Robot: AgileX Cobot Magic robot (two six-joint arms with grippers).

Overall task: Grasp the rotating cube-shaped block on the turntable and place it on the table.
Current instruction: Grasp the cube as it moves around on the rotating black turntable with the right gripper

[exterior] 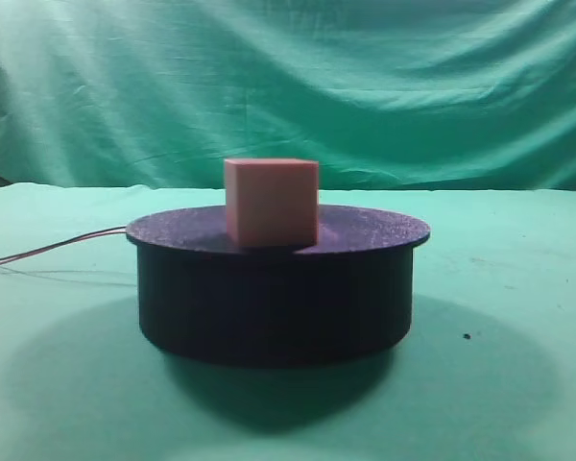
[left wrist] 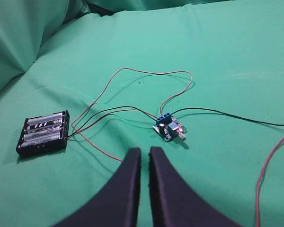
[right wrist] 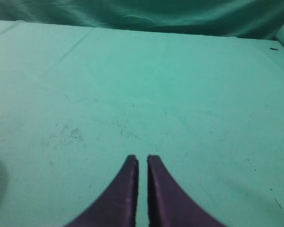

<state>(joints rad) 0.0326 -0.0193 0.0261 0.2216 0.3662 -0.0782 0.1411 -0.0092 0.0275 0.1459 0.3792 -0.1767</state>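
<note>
On my high feed, the green cloth surface [exterior: 518,288] fills the scene. The black turntable [exterior: 274,293] sits in the middle of it, thin wires [exterior: 58,248] trailing off its left side. The salmon cube-shaped block [exterior: 271,203] stands upright on the disc top, near its centre. My left end effector [left wrist: 144,152] hangs over the cloth with its fingers nearly together, holding nothing; ahead of it lie a battery holder [left wrist: 43,133] and a small blue circuit board [left wrist: 169,127], joined by wires. My right end effector [right wrist: 142,160] is likewise nearly closed and empty above bare cloth.
</note>
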